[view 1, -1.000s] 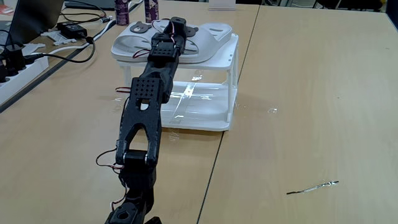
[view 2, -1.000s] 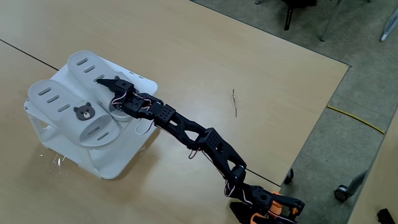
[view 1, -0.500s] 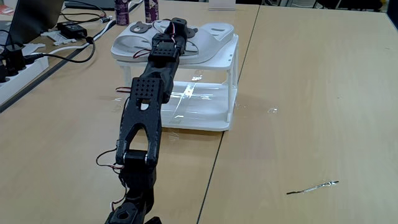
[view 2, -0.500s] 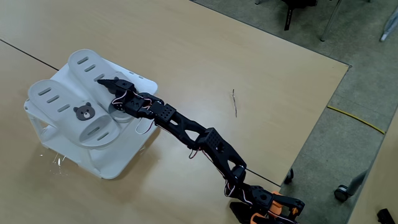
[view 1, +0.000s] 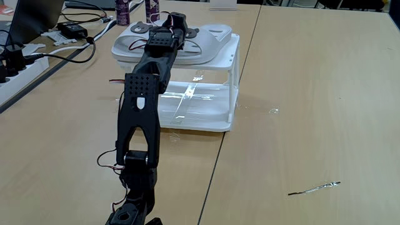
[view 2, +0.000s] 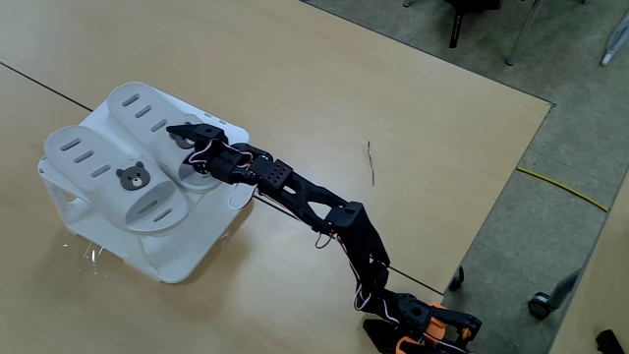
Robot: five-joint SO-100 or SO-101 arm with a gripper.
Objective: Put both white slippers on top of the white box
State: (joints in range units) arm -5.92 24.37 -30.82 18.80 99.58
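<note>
Both white slippers [view 2: 123, 162] are seen lying side by side on the white box [view 2: 192, 251], directly beneath and beyond the claw [view 2: 177, 129]. The claw is held just above them, part open and empty. If it is dragged low, a slipper could be knocked onto the worktop [view 2: 324, 118].

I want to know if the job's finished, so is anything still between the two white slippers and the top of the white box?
Nothing visible is. Both white slippers already lie side by side on the white box's ribbed top, with the tool over one slipper's bear badge.
</note>
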